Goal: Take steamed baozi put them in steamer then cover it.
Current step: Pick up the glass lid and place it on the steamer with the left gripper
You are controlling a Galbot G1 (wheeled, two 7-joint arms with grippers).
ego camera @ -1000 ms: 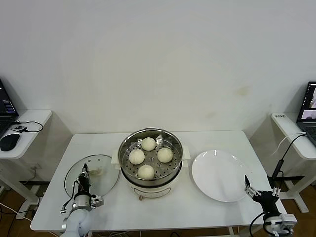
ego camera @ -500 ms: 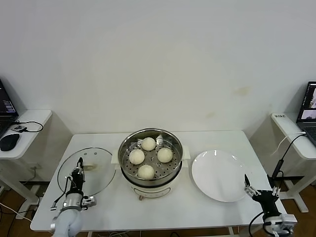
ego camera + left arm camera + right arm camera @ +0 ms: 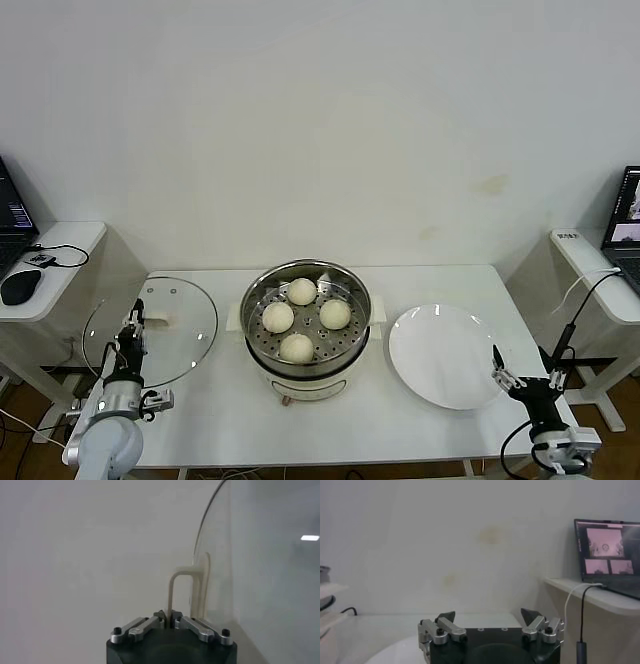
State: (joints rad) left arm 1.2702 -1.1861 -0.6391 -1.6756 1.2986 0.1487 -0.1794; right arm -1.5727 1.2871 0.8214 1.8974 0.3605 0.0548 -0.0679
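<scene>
Your left gripper [image 3: 131, 331] clamping cream handle [image 3: 186, 592] of cover [image 3: 160, 330], holding it lifted and tilted left of steamer [image 3: 305, 326]. Four baozi [image 3: 299, 319] sitting in steamer tray. Your right gripper [image 3: 522, 385] hanging open beside white plate [image 3: 445, 356], near table [image 3: 400, 425] edge.

Our left gripper [image 3: 133, 333] is raised with fingers closed tight, and our right gripper [image 3: 520, 381] waits raised too with fingers spread.
</scene>
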